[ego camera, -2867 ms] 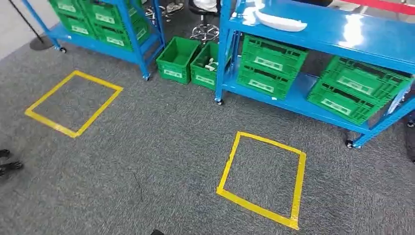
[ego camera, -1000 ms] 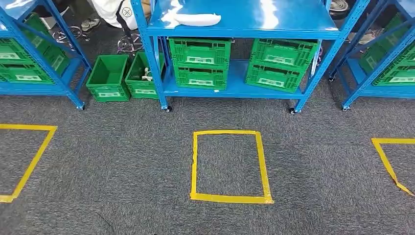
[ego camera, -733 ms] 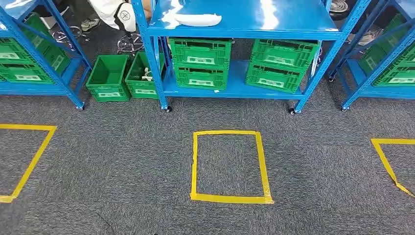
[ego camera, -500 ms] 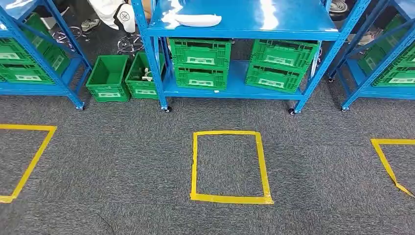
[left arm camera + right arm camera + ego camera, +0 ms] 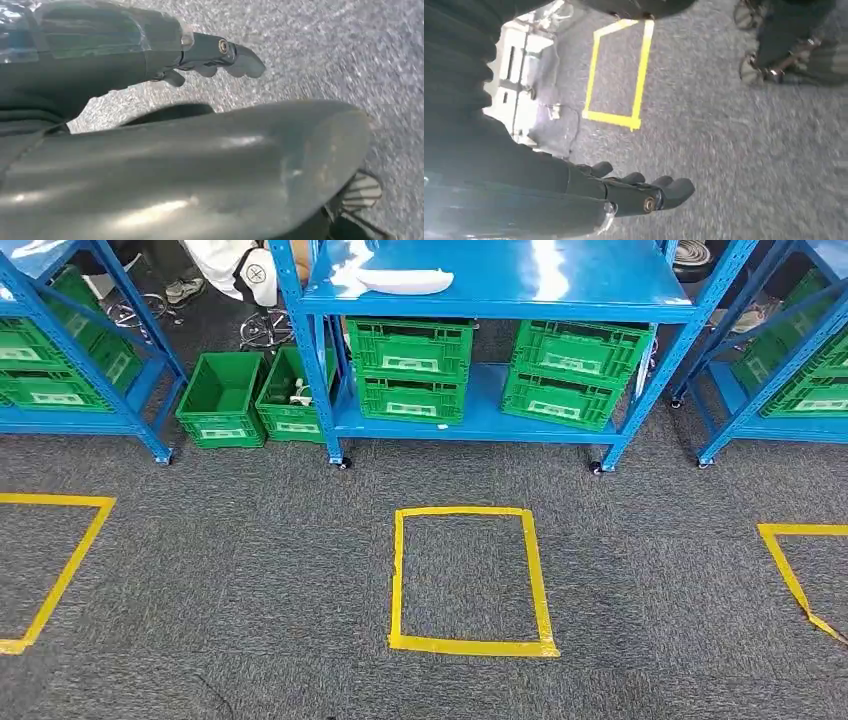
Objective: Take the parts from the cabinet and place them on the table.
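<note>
The left robot hand [image 5: 210,57] hangs over grey carpet [image 5: 250,570], fingers extended, holding nothing. The right robot hand [image 5: 634,192] is the same, empty, fingers slightly apart. Ahead, a yellow tape square [image 5: 468,580] marks open floor. Behind it stands the blue cabinet [image 5: 480,300]; a white part [image 5: 405,280] lies near the top shelf's left edge. Green crates [image 5: 412,368] below carry white labels, unreadable.
</note>
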You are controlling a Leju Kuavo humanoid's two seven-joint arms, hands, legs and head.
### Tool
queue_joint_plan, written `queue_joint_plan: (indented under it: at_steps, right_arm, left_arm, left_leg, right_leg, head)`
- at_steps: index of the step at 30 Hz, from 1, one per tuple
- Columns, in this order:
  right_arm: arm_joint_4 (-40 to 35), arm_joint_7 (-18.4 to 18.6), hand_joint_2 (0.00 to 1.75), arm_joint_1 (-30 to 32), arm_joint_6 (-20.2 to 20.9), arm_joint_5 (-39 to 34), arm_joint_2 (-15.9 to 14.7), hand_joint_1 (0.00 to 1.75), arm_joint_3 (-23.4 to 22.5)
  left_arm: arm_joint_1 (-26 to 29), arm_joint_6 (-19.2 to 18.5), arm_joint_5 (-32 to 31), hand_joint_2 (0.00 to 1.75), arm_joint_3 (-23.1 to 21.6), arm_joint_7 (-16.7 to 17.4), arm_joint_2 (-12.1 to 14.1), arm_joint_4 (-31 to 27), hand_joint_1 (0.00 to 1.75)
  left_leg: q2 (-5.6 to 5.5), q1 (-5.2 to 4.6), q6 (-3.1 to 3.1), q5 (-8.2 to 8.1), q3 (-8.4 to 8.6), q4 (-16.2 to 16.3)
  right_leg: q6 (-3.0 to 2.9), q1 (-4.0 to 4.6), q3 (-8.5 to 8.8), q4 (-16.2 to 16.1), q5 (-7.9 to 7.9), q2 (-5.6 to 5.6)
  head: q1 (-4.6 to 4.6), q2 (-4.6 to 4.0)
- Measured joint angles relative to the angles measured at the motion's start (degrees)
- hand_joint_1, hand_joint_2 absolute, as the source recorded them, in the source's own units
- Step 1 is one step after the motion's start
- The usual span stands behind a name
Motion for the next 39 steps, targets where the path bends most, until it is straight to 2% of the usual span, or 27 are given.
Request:
queue_joint_plan:
  at_steps: [6, 10, 13, 15, 32, 39]
  right_arm:
    - [0.0, -1.3, 1.75, 0.1, -1.0, -1.7, -0.8, 0.0, 0.3]
    - [0.0, 0.9, 1.75, 0.1, -1.1, -2.9, -1.3, 0.0, 0.4]
    - [0.0, 1.0, 1.75, 0.1, -0.8, -2.7, -1.5, 0.0, 1.2]
    - [0.0, -0.3, 1.75, 0.1, -1.2, -2.7, -1.7, 0.0, 1.4]
    - [-0.5, -2.1, 1.75, 0.3, -1.5, -3.6, -2.1, 0.0, 2.8]
    - [-0.5, -0.5, 1.75, 0.3, -0.9, -4.3, -1.4, 0.0, 2.8]
  left_arm:
    - [0.0, -1.6, 0.2, 0.0, 0.0, 2.4, -0.3, 0.1, 0.0]
    - [0.1, -1.6, 0.4, 0.0, 0.0, 3.7, -0.2, 0.3, 0.0]
    - [0.1, -1.1, 1.4, 0.0, 0.0, 2.8, 0.1, 0.4, 0.0]
    - [0.1, -1.1, 1.7, 0.0, 0.0, 1.8, 0.2, 0.4, 0.0]
    - [0.1, -1.2, 1.9, 0.0, 0.0, 0.7, -0.2, 0.5, 0.0]
    - [0.1, -1.2, 1.9, 0.0, 0.0, 3.3, -0.1, 0.6, 0.0]
  left_leg:
    - [0.0, 0.0, 0.01, 0.0, 0.01, 0.0]
    - [0.0, 0.01, 0.01, 0.0, 0.0, 0.0]
    - [0.0, 0.01, 0.02, 0.0, 0.0, 0.0]
    - [0.0, 0.01, 0.02, 0.0, 0.0, 0.0]
    - [0.01, 0.0, 0.02, -0.01, 0.01, 0.0]
    - [0.03, 0.01, 0.02, -0.01, 0.01, 0.0]
  right_leg:
    - [0.01, 0.0, 0.0, 0.0, 0.0, 0.0]
    - [0.06, 0.0, 0.01, 0.0, -0.03, 0.0]
    - [0.06, 0.01, 0.01, 0.0, -0.04, 0.0]
    - [0.06, 0.0, 0.01, 0.0, -0.04, 0.0]
    - [0.07, 0.0, 0.03, 0.0, -0.04, 0.0]
    - [0.07, 0.0, 0.02, 0.0, -0.04, 0.0]
  head:
    - [0.0, 0.0]
    - [0.0, 0.0]
    - [0.0, 0.0]
    - [0.0, 0.0]
    - [0.02, 0.0]
    - [0.0, 0.0]
